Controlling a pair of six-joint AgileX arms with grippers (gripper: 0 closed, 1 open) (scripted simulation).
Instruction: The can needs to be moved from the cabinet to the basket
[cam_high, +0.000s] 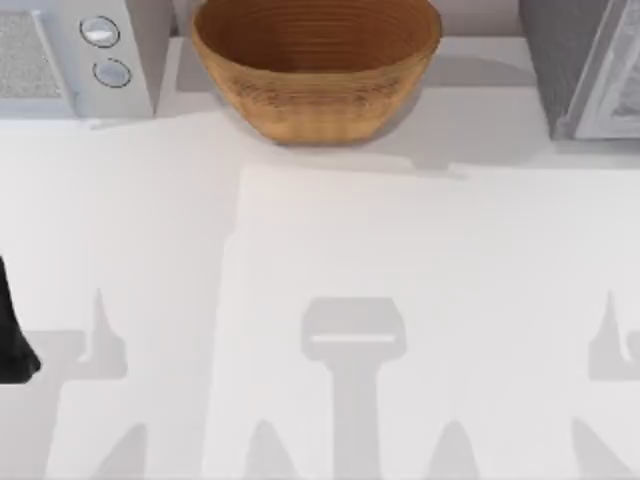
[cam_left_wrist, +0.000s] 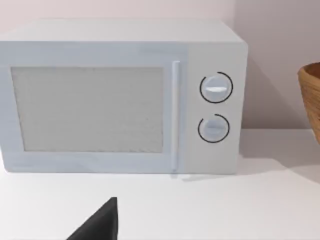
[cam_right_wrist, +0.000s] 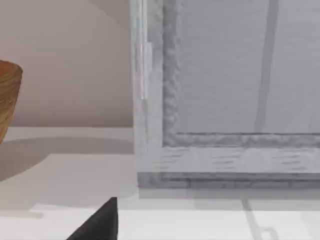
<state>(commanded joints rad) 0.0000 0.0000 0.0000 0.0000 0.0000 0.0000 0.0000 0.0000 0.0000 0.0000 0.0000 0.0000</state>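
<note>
I think the can is inside the shut cabinet (cam_high: 580, 70), right of the basket (cam_high: 316, 65). It's light, smooth, easily dented; hold its middle. I cannot tell either pincer's state.

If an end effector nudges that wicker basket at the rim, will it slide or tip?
The basket looks light, being woven wicker, so it probably slides easily on the smooth table. Its base curves inward below a wide rim, so a high push may rock it. The weave likely flexes slightly.
</note>
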